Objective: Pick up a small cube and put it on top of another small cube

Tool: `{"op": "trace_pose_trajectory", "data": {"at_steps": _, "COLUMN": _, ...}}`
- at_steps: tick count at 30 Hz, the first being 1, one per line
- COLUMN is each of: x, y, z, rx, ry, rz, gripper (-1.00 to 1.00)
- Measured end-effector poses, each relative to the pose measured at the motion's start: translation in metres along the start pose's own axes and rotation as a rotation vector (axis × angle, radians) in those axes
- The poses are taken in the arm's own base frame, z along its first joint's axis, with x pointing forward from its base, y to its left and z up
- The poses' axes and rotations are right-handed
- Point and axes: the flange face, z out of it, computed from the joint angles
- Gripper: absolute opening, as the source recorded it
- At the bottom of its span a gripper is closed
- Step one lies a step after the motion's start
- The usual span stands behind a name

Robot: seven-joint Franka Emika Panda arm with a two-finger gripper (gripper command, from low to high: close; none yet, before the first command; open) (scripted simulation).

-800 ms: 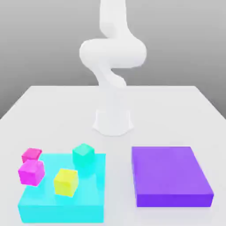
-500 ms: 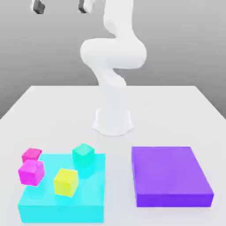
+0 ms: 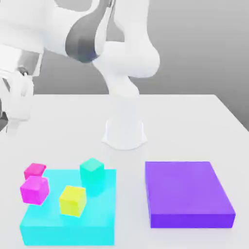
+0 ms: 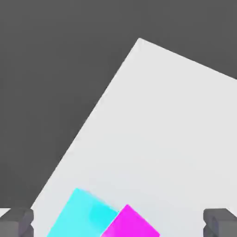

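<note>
**My jaws are wide open and holding nothing**

My jaws (image 4: 118,224) are spread as far as they go. In the hand view I see one grey fingertip (image 4: 16,223) on each side, with a big gap between them. Nothing is in that gap. So I have not picked up any cube yet. The whole job is still left to do: go down, grab, lift, carry, and set one cube on another.

My arm (image 3: 121,58) is the biggest thing here. It stands on its round base in the middle of the white tabletop (image 3: 194,121). It bends over and reaches out to the exterior view's left. My hand (image 3: 19,102) hangs there, high above the tabletop, near the picture's edge. It is well apart from every cube.

Next in size are two flat blocks. The purple block (image 3: 187,193) lies on the exterior view's right, with nothing on it. The cyan block (image 3: 68,228) lies on the exterior view's left.

Now the little things. The small hot-pink cube (image 3: 35,170) sits on the tabletop just beside the far left corner of the cyan block. A purplish magenta cube (image 3: 34,189) is close to it, at the cyan block's left edge. A yellow cube (image 3: 72,200) sits on the cyan block. A teal cube (image 3: 91,170) sits at its far edge.

No cube is stacked on another. I think I must come down a long way to reach the hot-pink one.
</note>
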Motion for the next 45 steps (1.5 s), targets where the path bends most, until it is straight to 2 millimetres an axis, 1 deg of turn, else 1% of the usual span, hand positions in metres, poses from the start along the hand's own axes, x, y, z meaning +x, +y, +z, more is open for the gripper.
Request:
{"op": "trace_pose_trajectory", "data": {"at_steps": 4, "x": 0.026, "y": 0.032, "z": 0.049, "rx": -0.085, "ry": -0.015, "rz": 0.168, "gripper": 0.00}}
{"op": "trace_pose_trajectory", "data": {"at_steps": 7, "x": 0.043, "y": 0.060, "z": 0.081, "rx": -0.145, "ry": -0.032, "rz": 0.300, "gripper": 0.00}}
{"op": "trace_pose_trajectory", "data": {"at_steps": 10, "x": 0.059, "y": 0.092, "z": 0.109, "rx": -0.202, "ry": -0.051, "rz": 0.441, "gripper": 0.00}}
{"op": "trace_pose_trajectory", "data": {"at_steps": 13, "x": 0.067, "y": 0.122, "z": 0.133, "rx": -0.253, "ry": -0.077, "rz": 0.575, "gripper": 0.00}}
{"op": "trace_pose_trajectory", "data": {"at_steps": 14, "x": 0.065, "y": 0.127, "z": 0.139, "rx": -0.261, "ry": -0.084, "rz": 0.593, "gripper": 0.00}}
{"op": "trace_pose_trajectory", "data": {"at_steps": 20, "x": 0.059, "y": 0.133, "z": 0.171, "rx": -0.261, "ry": -0.094, "rz": 0.613, "gripper": 0.00}}
{"op": "trace_pose_trajectory", "data": {"at_steps": 24, "x": 0.055, "y": 0.141, "z": 0.196, "rx": -0.266, "ry": -0.091, "rz": 0.611, "gripper": 0.00}}
{"op": "trace_pose_trajectory", "data": {"at_steps": 25, "x": 0.053, "y": 0.144, "z": 0.202, "rx": -0.268, "ry": -0.090, "rz": 0.609, "gripper": -1.00}}
{"op": "trace_pose_trajectory", "data": {"at_steps": 32, "x": 0.053, "y": 0.144, "z": 0.203, "rx": -0.267, "ry": -0.089, "rz": 0.609, "gripper": -1.00}}
{"op": "trace_pose_trajectory", "data": {"at_steps": 38, "x": 0.059, "y": 0.133, "z": 0.171, "rx": -0.260, "ry": -0.093, "rz": 0.613, "gripper": -1.00}}
{"op": "trace_pose_trajectory", "data": {"at_steps": 43, "x": 0.063, "y": 0.131, "z": 0.144, "rx": -0.267, "ry": -0.090, "rz": 0.609, "gripper": -1.00}}
{"op": "trace_pose_trajectory", "data": {"at_steps": 44, "x": 0.053, "y": 0.120, "z": 0.138, "rx": -0.267, "ry": -0.089, "rz": 0.593, "gripper": -1.00}}
{"op": "trace_pose_trajectory", "data": {"at_steps": 45, "x": 0.041, "y": 0.104, "z": 0.130, "rx": -0.266, "ry": -0.086, "rz": 0.585, "gripper": -1.00}}
